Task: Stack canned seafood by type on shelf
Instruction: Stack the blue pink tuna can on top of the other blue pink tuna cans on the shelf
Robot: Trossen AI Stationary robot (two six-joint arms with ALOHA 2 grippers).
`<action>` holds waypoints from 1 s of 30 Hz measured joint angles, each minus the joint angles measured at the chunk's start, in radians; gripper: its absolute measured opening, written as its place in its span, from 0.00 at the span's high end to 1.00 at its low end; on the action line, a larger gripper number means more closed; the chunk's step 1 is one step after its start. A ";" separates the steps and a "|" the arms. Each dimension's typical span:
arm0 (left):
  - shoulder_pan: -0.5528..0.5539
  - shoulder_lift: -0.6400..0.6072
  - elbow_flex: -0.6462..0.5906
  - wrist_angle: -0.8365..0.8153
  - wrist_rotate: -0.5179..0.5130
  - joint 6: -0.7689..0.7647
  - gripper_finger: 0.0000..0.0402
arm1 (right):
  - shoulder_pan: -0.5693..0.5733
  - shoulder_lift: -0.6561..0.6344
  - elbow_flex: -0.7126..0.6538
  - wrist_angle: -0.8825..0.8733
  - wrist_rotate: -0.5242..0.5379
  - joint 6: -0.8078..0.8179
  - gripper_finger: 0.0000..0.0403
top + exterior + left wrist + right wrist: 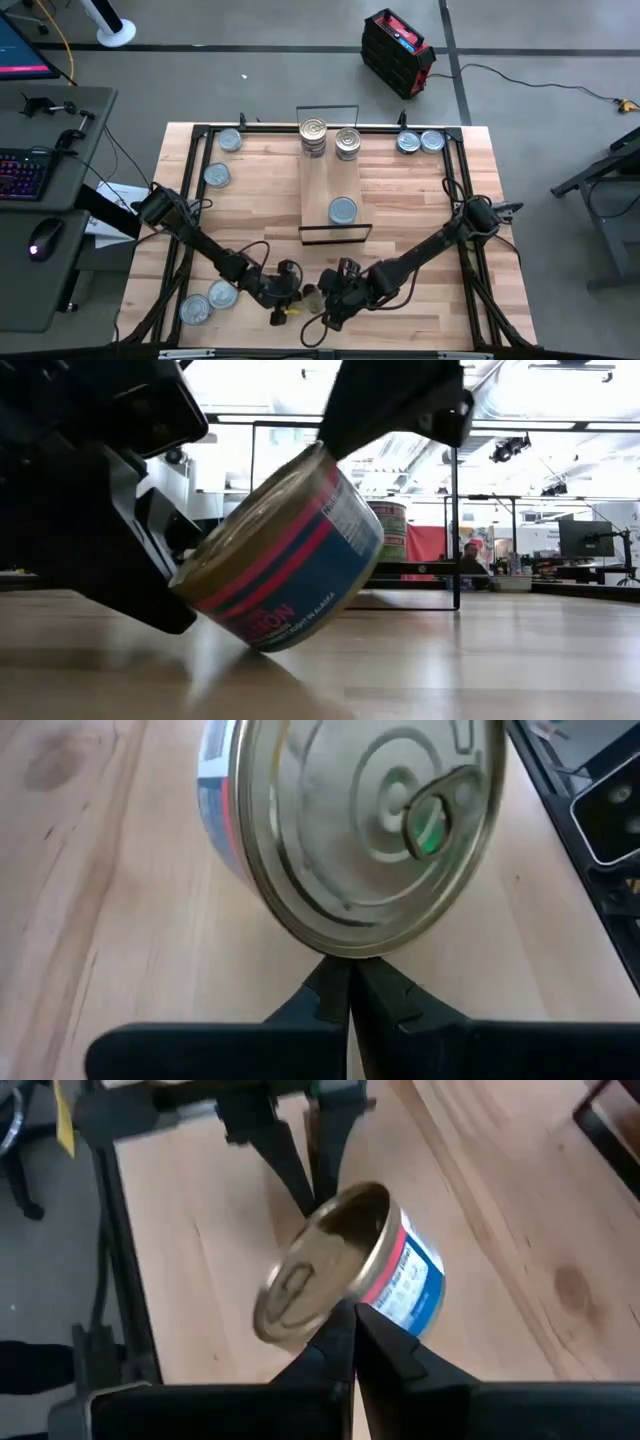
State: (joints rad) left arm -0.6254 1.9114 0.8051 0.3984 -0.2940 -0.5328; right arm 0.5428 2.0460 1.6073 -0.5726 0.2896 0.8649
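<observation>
Two tools meet near the front edge of the table (pixel 420 200), w/ one tin (pixel 312 294) tipped up between them. The left tool (pixel 290 292) is clenched shut w/ nothing inside; its closed tips sit right at the tin's shiny ring-pull lid. The right tool (pixel 330 300) is clenched shut too, also holding nothing, its tips touching the rim from the other side. So the tin is not grabbed, just propped & pushed. In the low view the tin leans on its bottom edge, lid facing up and to one side, w/ red, white & blue label showing.

The shelf (pixel 330 185) lies in the middle of the table. At its far end are a stack of tins (pixel 313 137) and a 2nd stack (pixel 348 142) beside it. One blue-grey tin (pixel 343 210) lies near its front end. More tins wait at the table's edges, some far left, some far right, some front left.

Step, I think: getting this tin flat or upright so it can be picked up. Next move prob needs one tool to back off, open wide, and close on the tin's sides. Then carry it to the shelf stack w/ same lid type. Risk: tin may roll away.
</observation>
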 joint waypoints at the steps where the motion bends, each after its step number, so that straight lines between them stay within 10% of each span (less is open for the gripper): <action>1: -0.002 0.000 0.000 -0.002 -0.010 -0.004 1.00 | -0.004 0.000 0.000 0.008 -0.001 -0.008 1.00; 30: 0.110 -0.001 0.002 0.060 -0.072 -0.060 1.00 | -0.074 0.022 -0.002 0.127 -0.008 -0.062 1.00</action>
State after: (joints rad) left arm -0.5152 1.9102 0.8066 0.4587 -0.3664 -0.5929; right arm 0.4691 2.0676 1.6054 -0.4453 0.2813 0.8028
